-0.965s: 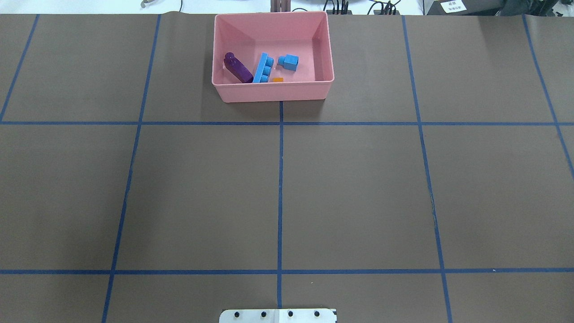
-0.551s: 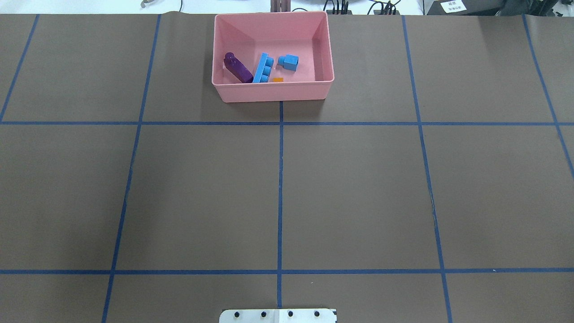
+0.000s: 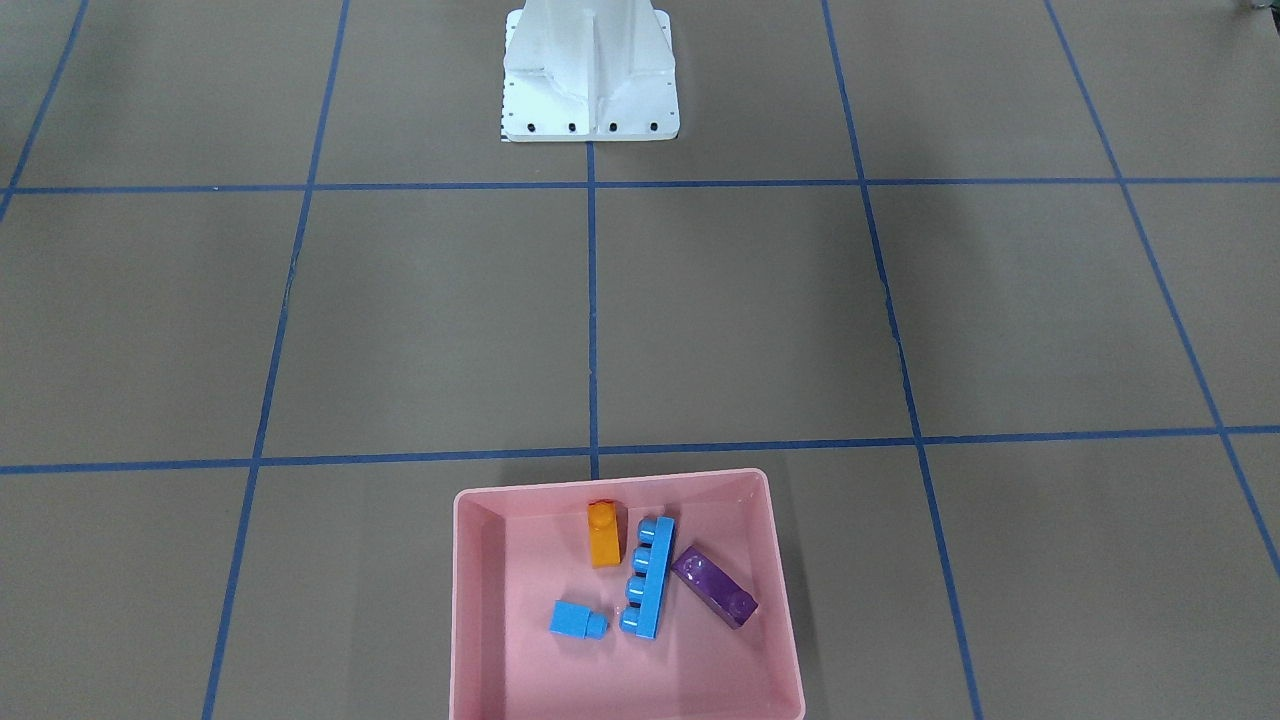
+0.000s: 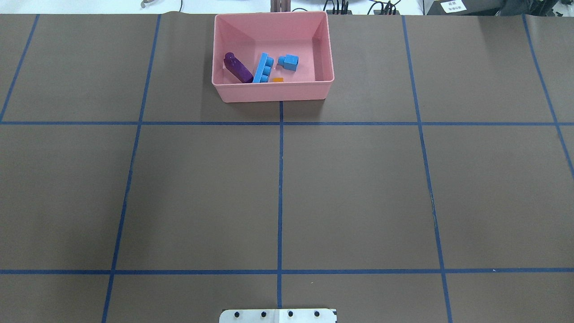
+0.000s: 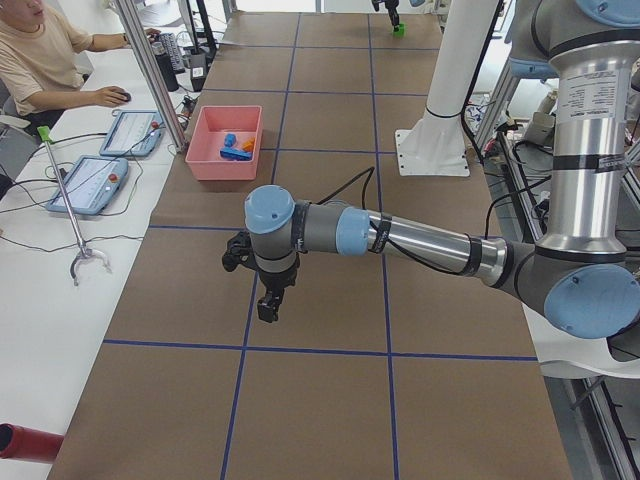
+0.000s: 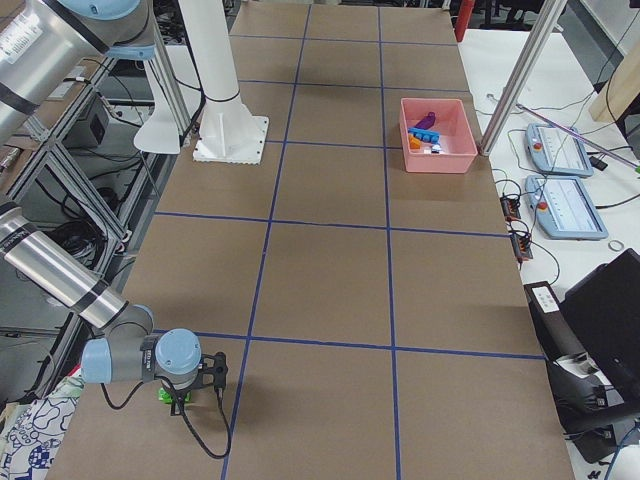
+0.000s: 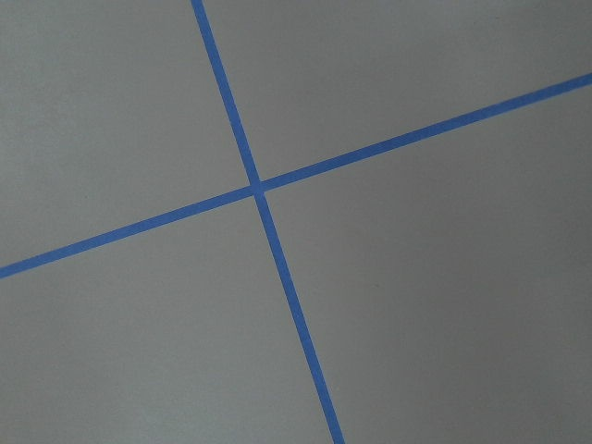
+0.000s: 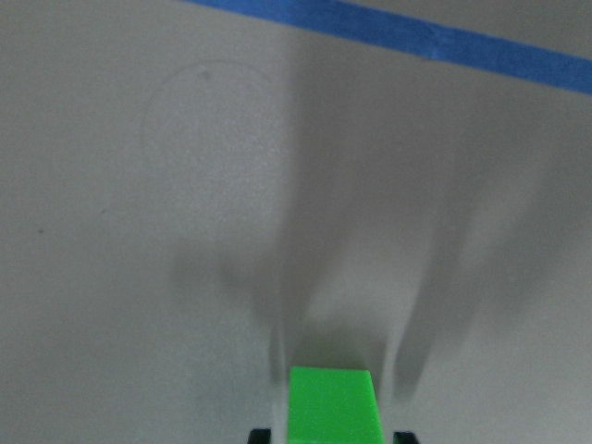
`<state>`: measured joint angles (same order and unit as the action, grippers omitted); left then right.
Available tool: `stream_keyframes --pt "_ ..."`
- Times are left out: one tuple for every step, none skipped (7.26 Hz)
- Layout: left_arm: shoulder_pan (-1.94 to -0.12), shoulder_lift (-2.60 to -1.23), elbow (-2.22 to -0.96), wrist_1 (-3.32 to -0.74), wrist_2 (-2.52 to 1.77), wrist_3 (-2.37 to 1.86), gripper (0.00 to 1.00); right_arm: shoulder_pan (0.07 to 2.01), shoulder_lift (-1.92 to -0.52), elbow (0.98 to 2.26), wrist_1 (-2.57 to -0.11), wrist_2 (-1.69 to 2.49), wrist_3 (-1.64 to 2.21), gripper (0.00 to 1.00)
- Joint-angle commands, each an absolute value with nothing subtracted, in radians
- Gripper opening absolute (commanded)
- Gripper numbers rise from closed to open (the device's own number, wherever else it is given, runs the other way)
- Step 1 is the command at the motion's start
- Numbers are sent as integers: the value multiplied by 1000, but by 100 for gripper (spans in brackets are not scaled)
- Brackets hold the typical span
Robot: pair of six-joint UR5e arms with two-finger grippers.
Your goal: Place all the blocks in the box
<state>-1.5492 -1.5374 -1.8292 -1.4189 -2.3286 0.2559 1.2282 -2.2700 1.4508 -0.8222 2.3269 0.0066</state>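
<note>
The pink box (image 3: 470,600) (image 4: 273,92) holds the orange block (image 3: 604,535), long blue block (image 3: 646,578), purple block (image 3: 714,586) and small blue cube (image 3: 575,620). Far off at the table's right end lies the green block (image 8: 333,407) (image 6: 166,395). My right gripper (image 8: 331,433) (image 6: 180,398) is down around it. Thin strips of table show between the block and each fingertip, and the gripper is closing. My left gripper (image 5: 268,308) hangs over bare table at the left end. I cannot tell whether it is open or shut.
The white robot base (image 3: 590,80) stands at the table's near middle. A person (image 5: 40,50) sits at a side desk with control tablets (image 5: 85,180) and a grabber tool (image 5: 70,220). A metal post (image 5: 150,70) rises beside the box.
</note>
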Motion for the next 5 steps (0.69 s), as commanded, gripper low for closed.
stream_keyframes --pt "-1549 -1536 -1830 -1419 -2329 256 100 1206 -2273 1450 -822 2316 -20 20" --pt "-1549 -1536 -1832 -1419 -2329 256 100 1206 -2279 1448 -822 2309 -65 0" --pt "-1551 -1534 -1833 -1419 -2329 256 100 1206 -2287 1459 -818 2280 -77 0" --pt "-1551 -1532 -1835 -1419 -2329 256 100 1209 -2290 1486 -818 2251 -96 0" --pt "-1554 -1531 -1833 -1419 -2329 256 100 1210 -2296 1529 -818 2235 -97 0"
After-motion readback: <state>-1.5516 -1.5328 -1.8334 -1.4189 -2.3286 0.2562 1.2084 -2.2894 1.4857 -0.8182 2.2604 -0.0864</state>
